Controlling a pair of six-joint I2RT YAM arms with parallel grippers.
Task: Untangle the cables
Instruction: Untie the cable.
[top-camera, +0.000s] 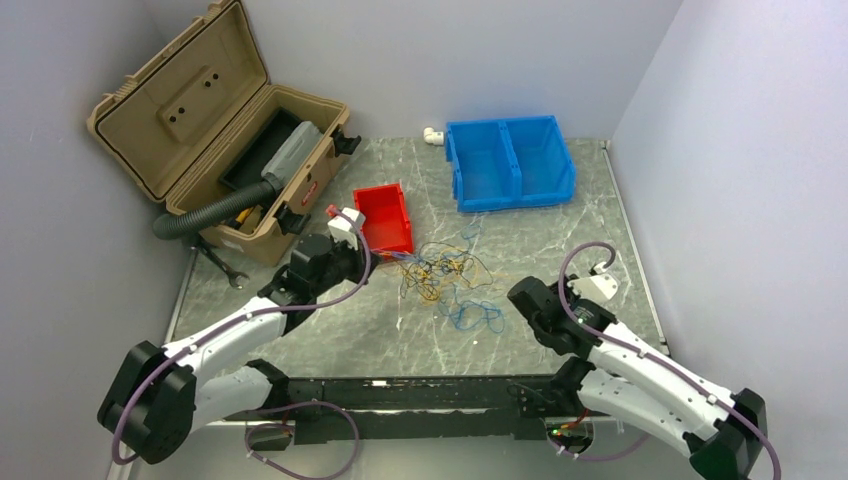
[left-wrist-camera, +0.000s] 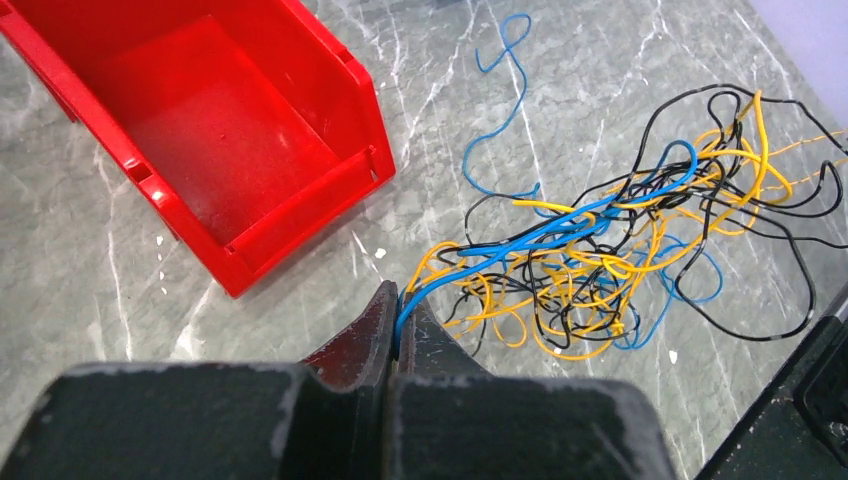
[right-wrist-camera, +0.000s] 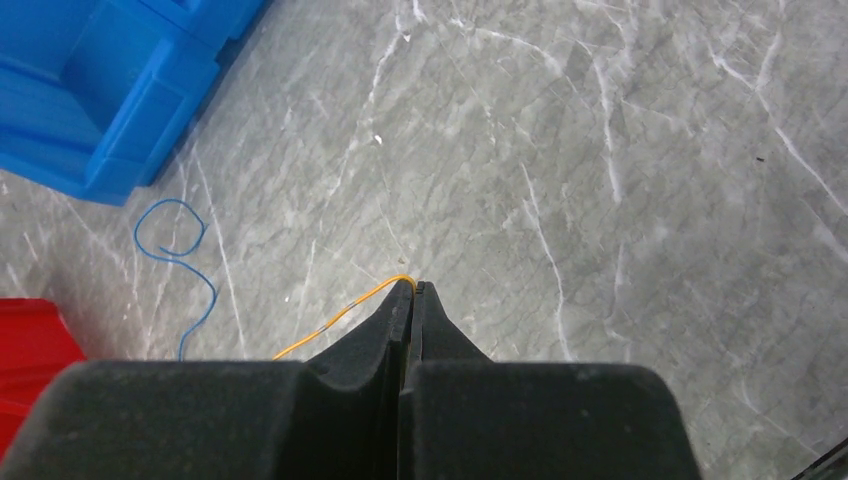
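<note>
A tangle of thin blue, yellow-orange and black cables (top-camera: 445, 275) lies mid-table, right of the red bin; it fills the right half of the left wrist view (left-wrist-camera: 620, 240). My left gripper (left-wrist-camera: 402, 300) is shut on blue cables that run from its tips into the tangle; in the top view it (top-camera: 372, 255) sits by the red bin's front. My right gripper (right-wrist-camera: 412, 287) is shut on a single yellow-orange cable (right-wrist-camera: 345, 313) that trails off to the left; in the top view it (top-camera: 520, 293) is right of the tangle. A loose blue strand (right-wrist-camera: 180, 255) lies apart.
A red bin (top-camera: 386, 217) stands just behind my left gripper, and shows in the left wrist view (left-wrist-camera: 220, 130). A blue two-part bin (top-camera: 509, 162) is at the back. An open tan toolbox (top-camera: 225, 140) with a black corrugated hose (top-camera: 205, 212) stands back left; a wrench (top-camera: 222, 264) lies beside it.
</note>
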